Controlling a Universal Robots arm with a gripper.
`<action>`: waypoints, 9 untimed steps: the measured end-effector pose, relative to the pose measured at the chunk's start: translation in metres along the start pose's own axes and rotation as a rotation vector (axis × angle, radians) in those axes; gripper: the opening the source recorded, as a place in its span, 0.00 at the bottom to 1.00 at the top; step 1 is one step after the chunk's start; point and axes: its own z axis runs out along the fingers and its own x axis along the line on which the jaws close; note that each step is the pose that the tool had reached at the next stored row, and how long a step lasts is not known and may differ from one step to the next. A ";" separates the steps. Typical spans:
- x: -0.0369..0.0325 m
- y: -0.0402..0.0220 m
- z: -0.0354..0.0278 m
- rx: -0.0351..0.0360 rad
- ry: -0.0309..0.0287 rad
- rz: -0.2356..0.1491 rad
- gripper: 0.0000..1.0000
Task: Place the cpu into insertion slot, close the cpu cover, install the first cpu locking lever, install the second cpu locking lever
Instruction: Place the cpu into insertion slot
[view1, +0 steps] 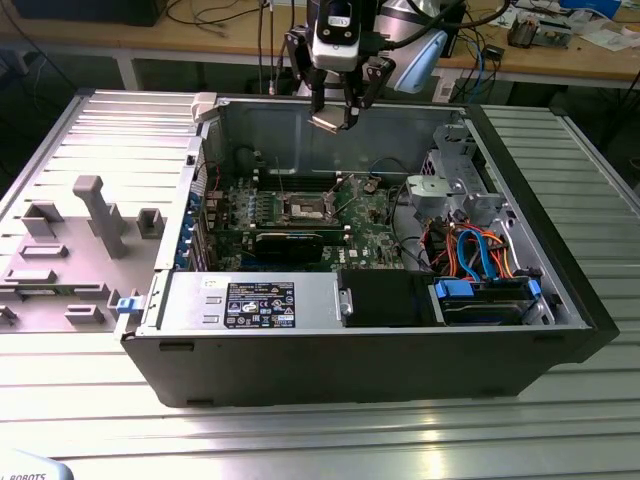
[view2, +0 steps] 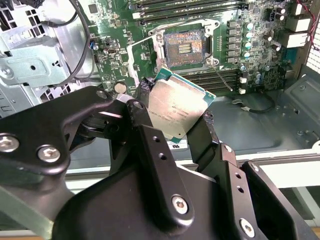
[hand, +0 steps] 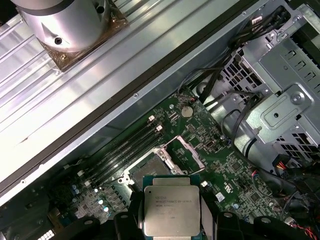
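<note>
Since the cpu (view2: 176, 114) is pinched by its edges in the gripper (view1: 336, 115), its metal top is left bare, probably so it can drop in flat. It hangs over the open case, well apart from the insertion slot (view1: 305, 209) at its 6 o'clock in the exterior view. The cpu cover (hand: 192, 150) looks flipped up, so the socket's exposed. Memory slots (view1: 250, 205) sit at the slot's 12, a black card (view1: 290, 243) at 6 and a cable-stuffed drive cage (view1: 470, 230) at 3. Nothing's blocking it that I can see.

Noting a ribbed aluminium surface (view1: 330, 440) under even, diffuse light, with soft glare near its front edge. Behind it I see a wooden workbench (view1: 150, 40) on white legs, strewn with cables (view1: 225, 14); shadow beneath.
</note>
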 end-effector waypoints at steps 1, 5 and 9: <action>0.0000 0.0000 0.0000 0.0000 0.0000 0.000 0.54; 0.0000 0.0000 0.0000 -0.0003 -0.0014 0.016 0.54; 0.0001 -0.0001 0.0000 -0.0006 -0.0025 0.028 0.54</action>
